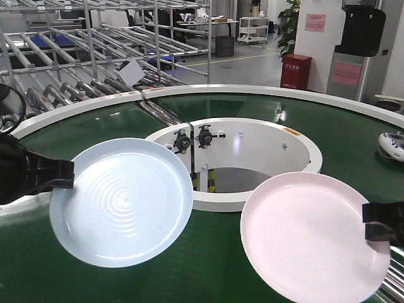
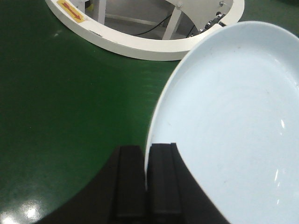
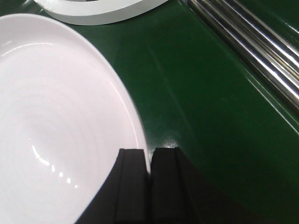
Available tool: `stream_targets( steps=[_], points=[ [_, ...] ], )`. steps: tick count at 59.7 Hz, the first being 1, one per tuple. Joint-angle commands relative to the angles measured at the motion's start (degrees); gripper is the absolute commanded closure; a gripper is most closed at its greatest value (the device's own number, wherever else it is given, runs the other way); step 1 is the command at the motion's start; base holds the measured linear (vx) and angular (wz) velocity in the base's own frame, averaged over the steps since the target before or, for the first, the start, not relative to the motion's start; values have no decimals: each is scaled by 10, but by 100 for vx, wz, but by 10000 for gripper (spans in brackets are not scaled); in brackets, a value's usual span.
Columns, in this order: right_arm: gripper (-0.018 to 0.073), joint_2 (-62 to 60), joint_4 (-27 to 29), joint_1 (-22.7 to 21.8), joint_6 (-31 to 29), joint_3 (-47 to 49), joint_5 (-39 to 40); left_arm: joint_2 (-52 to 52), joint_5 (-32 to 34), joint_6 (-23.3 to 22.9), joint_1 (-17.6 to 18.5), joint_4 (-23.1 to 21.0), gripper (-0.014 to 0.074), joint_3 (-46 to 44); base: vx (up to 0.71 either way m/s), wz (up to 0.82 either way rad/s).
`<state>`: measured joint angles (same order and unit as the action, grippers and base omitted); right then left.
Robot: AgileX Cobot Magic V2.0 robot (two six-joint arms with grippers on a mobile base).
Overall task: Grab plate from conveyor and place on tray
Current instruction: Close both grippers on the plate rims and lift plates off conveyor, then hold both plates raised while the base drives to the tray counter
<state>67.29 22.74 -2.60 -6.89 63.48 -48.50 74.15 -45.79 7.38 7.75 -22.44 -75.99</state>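
Observation:
Two plates hang tilted above the dark green conveyor (image 1: 252, 110). My left gripper (image 1: 71, 175) is shut on the left rim of the pale blue plate (image 1: 123, 201); in the left wrist view its black fingers (image 2: 161, 177) pinch that blue plate (image 2: 233, 121) by the edge. My right gripper (image 1: 371, 228) is shut on the right rim of the pink plate (image 1: 309, 237). The right wrist view shows the fingers (image 3: 133, 182) clamped on the pink plate (image 3: 56, 121) over the belt (image 3: 201, 93). The tray is out of view.
The conveyor's white inner ring (image 1: 252, 158) with its open centre lies just behind both plates. Steel rods cross the belt at the lower right. Grey roller racks (image 1: 95, 57) stand behind. A white patterned object (image 1: 392, 145) rides the belt at far right.

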Motion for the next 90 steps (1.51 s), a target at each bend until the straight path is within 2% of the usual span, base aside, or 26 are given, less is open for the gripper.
stream_targets(
  steps=[1,26,90],
  points=[
    [572,-42,25,0,-13,0,45,-41,37,-6,3,-26,602,-6,0,0],
    [572,-82,29,0,-13,-1,42,-119,74,-6,3,-39,602,70,0,0],
    [572,-82,29,0,-13,-1,33,-123,64,-5,3,-39,602,70,0,0]
  ],
)
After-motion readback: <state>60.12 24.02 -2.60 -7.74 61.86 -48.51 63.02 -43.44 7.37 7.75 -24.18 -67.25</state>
